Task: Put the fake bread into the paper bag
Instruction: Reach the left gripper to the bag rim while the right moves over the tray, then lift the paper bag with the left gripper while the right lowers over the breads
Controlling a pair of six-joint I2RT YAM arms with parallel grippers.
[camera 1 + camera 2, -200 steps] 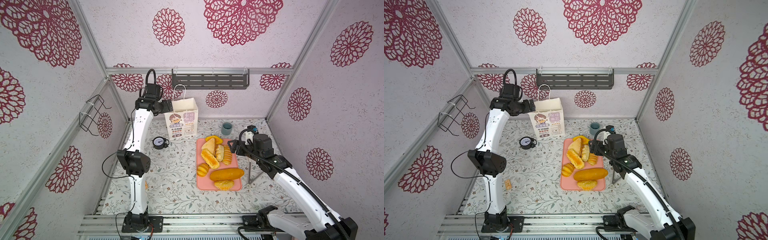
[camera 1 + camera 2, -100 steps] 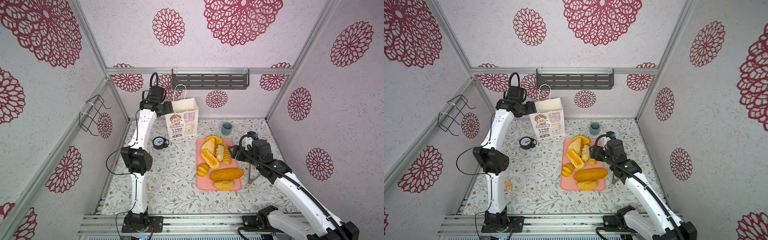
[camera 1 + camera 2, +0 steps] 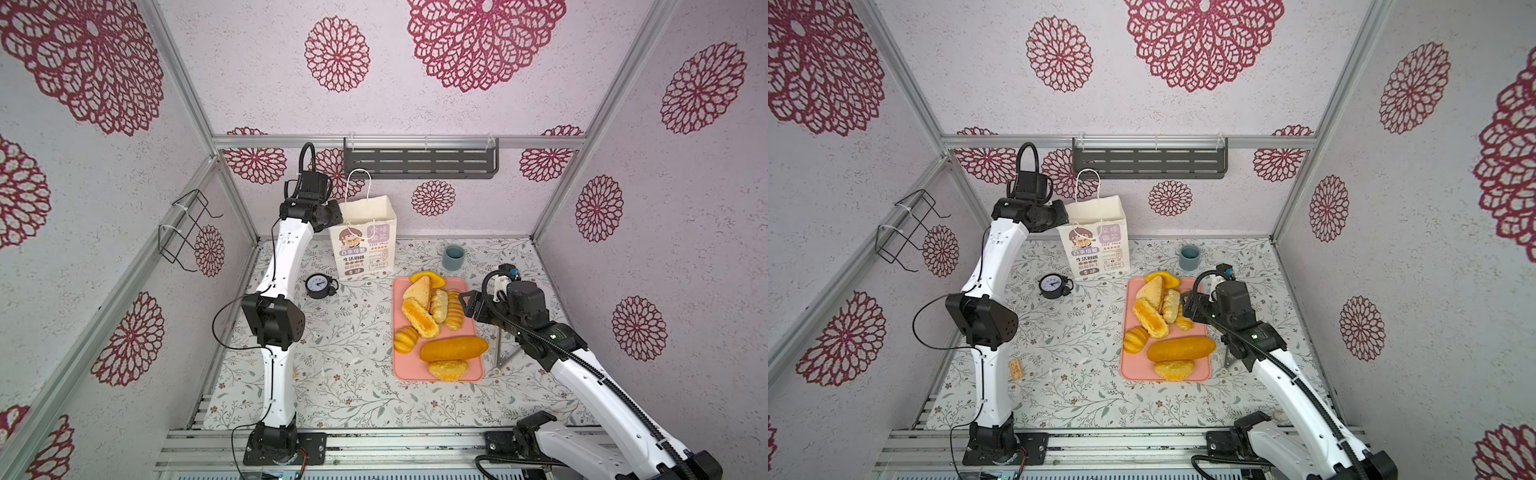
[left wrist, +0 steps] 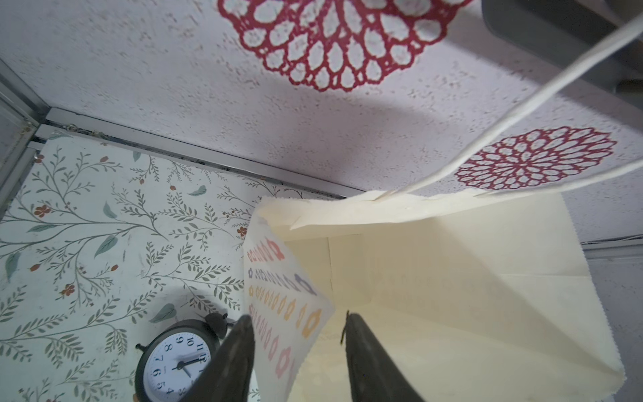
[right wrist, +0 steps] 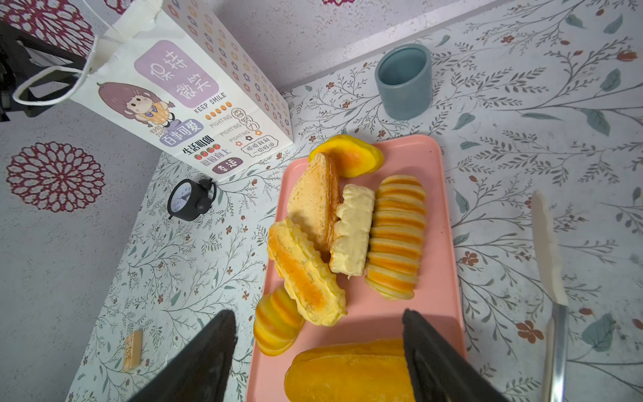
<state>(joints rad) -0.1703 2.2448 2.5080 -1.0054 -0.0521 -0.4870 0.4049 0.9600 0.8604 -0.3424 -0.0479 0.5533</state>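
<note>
In both top views we see the left arm (image 3: 286, 257) with its elbow slightly further right than a second ago, while the golden fake bread (image 3: 453, 348) lies unmoved on the pink tray (image 3: 409, 368) near the upright paper bag (image 3: 365, 249). In the left wrist view, the left gripper (image 4: 297, 320) holds its jaws apart astride the bag's side wall. In the right wrist view, the right gripper (image 5: 316, 316) hangs with jaws wide above the long loaf (image 5: 348, 372).

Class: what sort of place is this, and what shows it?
Probably a robot test booth: two robot arms bolted to a metal rail, wallpapered panels in aluminium framing, fake bread on a pink tray.
</note>
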